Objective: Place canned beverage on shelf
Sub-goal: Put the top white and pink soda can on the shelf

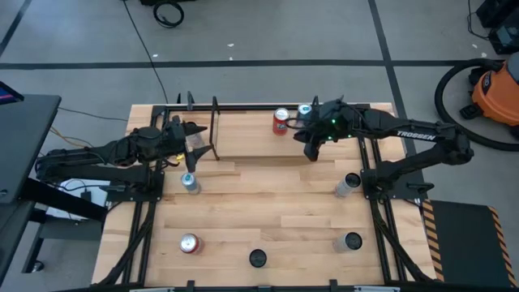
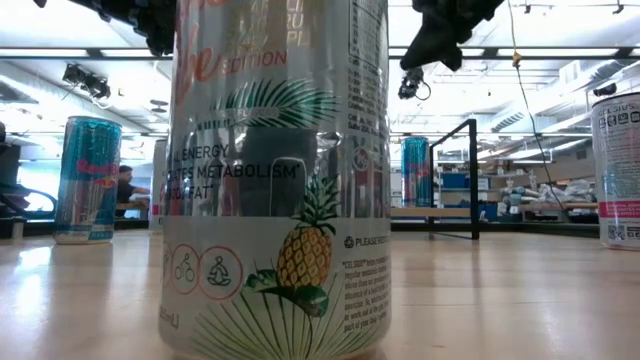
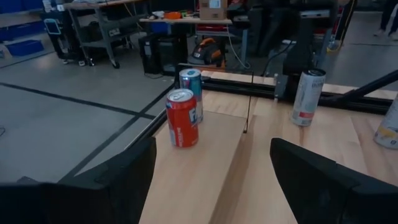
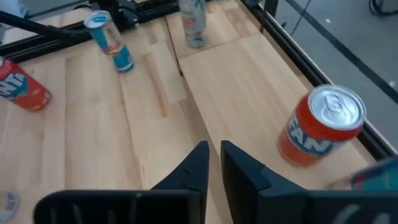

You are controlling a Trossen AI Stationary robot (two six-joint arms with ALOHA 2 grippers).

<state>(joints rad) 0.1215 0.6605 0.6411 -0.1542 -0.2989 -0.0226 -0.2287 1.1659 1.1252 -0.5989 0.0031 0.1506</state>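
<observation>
The shelf (image 1: 243, 134), black rods around a light wood board, stands along the table's far edge. A red can (image 1: 280, 120) and a blue can (image 1: 305, 111) stand upright on its board; both also show in the left wrist view, red (image 3: 182, 118) and blue (image 3: 191, 90). My right gripper (image 1: 310, 152) is shut and empty over the shelf's near edge, beside the red can (image 4: 320, 127). My left gripper (image 1: 198, 143) is open wide and empty at the shelf's left end (image 3: 211, 180). A pale can (image 4: 193, 22) stands near it.
Loose cans stand on the table: a blue one (image 1: 189, 182), a red one (image 1: 189, 243), a pineapple-print one (image 1: 258, 258) filling the low view (image 2: 275, 180), and two at the right (image 1: 347, 185), (image 1: 353, 241). Bare wood lies at the table's middle.
</observation>
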